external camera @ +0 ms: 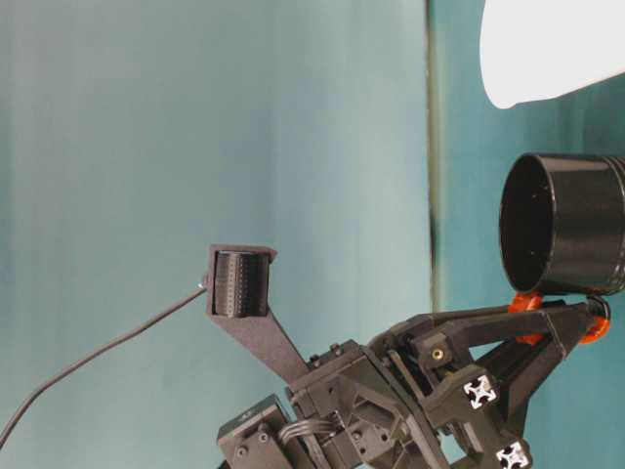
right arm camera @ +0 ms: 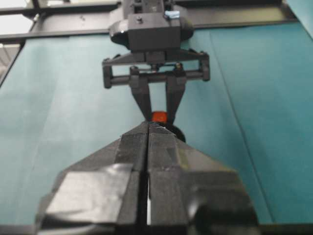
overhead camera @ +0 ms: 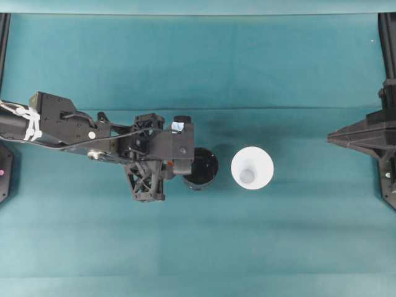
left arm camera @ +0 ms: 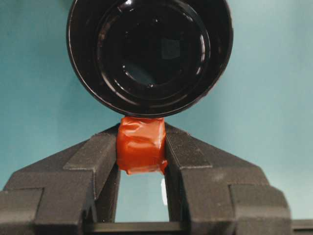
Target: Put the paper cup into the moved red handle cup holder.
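Note:
The red handle cup holder point(overhead camera: 203, 167) is a glossy black round cup with its mouth up, left of the paper cup point(overhead camera: 252, 168). A narrow strip of cloth separates the two. My left gripper point(overhead camera: 192, 166) is shut on the holder's red-orange handle point(left arm camera: 142, 144), which sits squeezed between both fingers point(left arm camera: 100, 156). The wrist view looks down into the holder point(left arm camera: 149, 54). The white paper cup point(external camera: 547, 49) stands upright with nothing in it. My right gripper point(overhead camera: 331, 137) hovers at the far right, fingers pressed together on nothing point(right arm camera: 148, 129).
A teal cloth point(overhead camera: 198, 247) covers the whole table. Black frame posts point(overhead camera: 387, 37) stand at the right and left edges. The left arm point(overhead camera: 68, 127) stretches across the left half of the table.

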